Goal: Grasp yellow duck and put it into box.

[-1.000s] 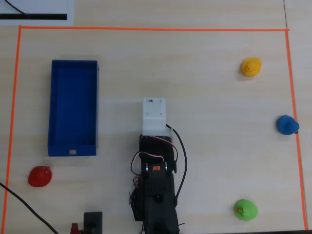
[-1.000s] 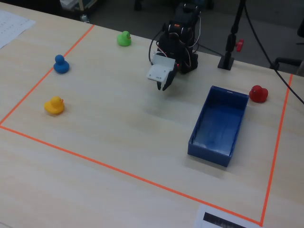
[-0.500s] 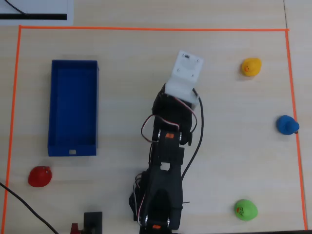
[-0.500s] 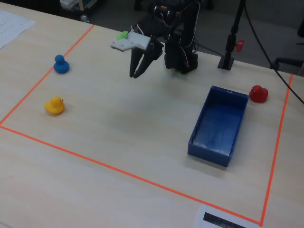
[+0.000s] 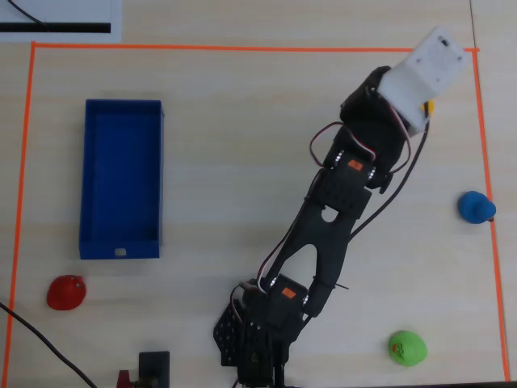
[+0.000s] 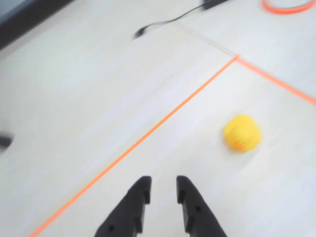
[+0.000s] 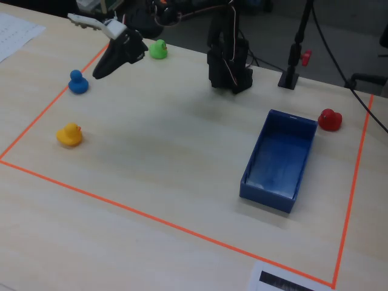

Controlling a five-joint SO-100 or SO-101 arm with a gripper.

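Note:
The yellow duck point(image 6: 241, 132) sits on the pale table just inside the corner of the orange tape, ahead and to the right of my gripper point(image 6: 164, 180) in the wrist view. The black jaws stand a little apart with nothing between them. In the fixed view the gripper point(image 7: 100, 74) hangs above the table, up and to the right of the duck point(image 7: 69, 134). In the overhead view only a sliver of the duck point(image 5: 430, 106) shows beside the white wrist housing, which hides the gripper. The dark-blue box point(image 5: 85, 178) lies at the left, empty; it also shows in the fixed view point(image 7: 267, 195).
A blue duck point(image 5: 475, 206) point(image 7: 77, 82), a green duck point(image 5: 406, 347) point(image 7: 158, 49) and a red duck point(image 5: 65, 292) point(image 7: 329, 119) stand inside the orange tape border point(image 5: 242, 48). A black cable point(image 6: 168, 22) lies beyond the tape. The arm's base point(image 7: 227, 60) stands at the table's edge.

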